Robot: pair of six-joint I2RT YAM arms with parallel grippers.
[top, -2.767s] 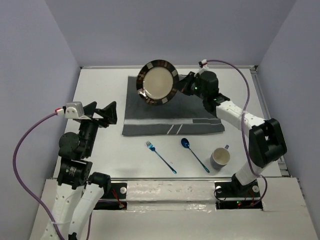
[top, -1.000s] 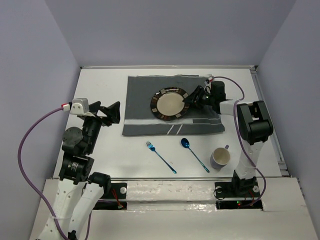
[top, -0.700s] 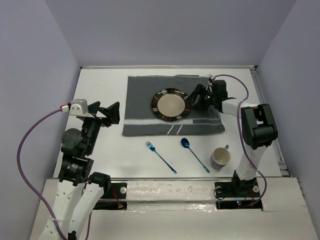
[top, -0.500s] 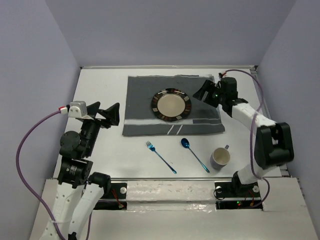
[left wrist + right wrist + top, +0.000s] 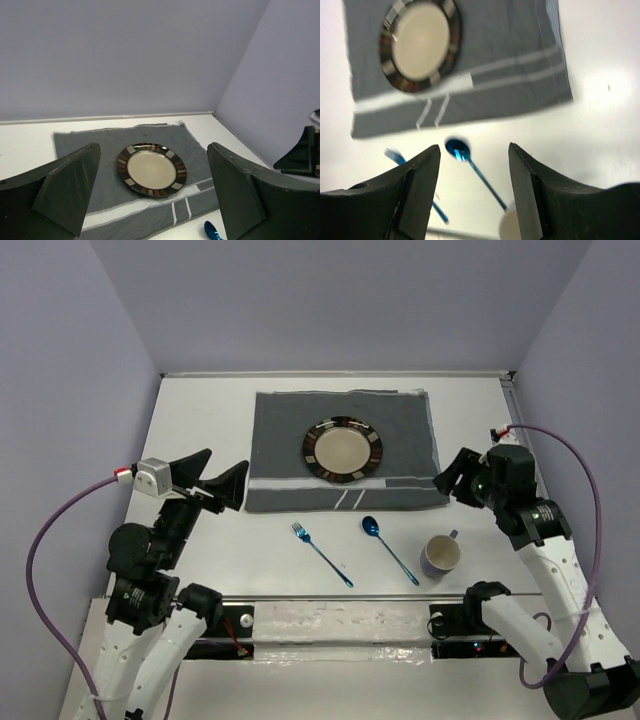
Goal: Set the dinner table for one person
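The dinner table (image 5: 200, 410) is a white tabletop with a grey striped placemat (image 5: 400, 430) at the back. A dark-rimmed cream plate (image 5: 343, 450) lies flat on the mat and nothing touches it. In front of the mat lie a blue fork (image 5: 320, 553), a blue spoon (image 5: 388, 548) and a mug (image 5: 441, 555). My right gripper (image 5: 452, 476) hangs open and empty off the mat's right edge, above the spoon (image 5: 465, 152) in the wrist view. My left gripper (image 5: 224, 478) stands wide open and empty left of the mat, facing the plate (image 5: 151, 169).
Lilac walls close in the table at the back and both sides. A thin strip (image 5: 330, 373) runs along the far edge. In the right wrist view the mug's rim (image 5: 507, 227) shows low between the fingers, and the fork (image 5: 395, 156) lies left of the spoon.
The right gripper set the plate on the mat, let go, and pulled back right and nearer, off the mat. The left arm shifted slightly nearer, still open.
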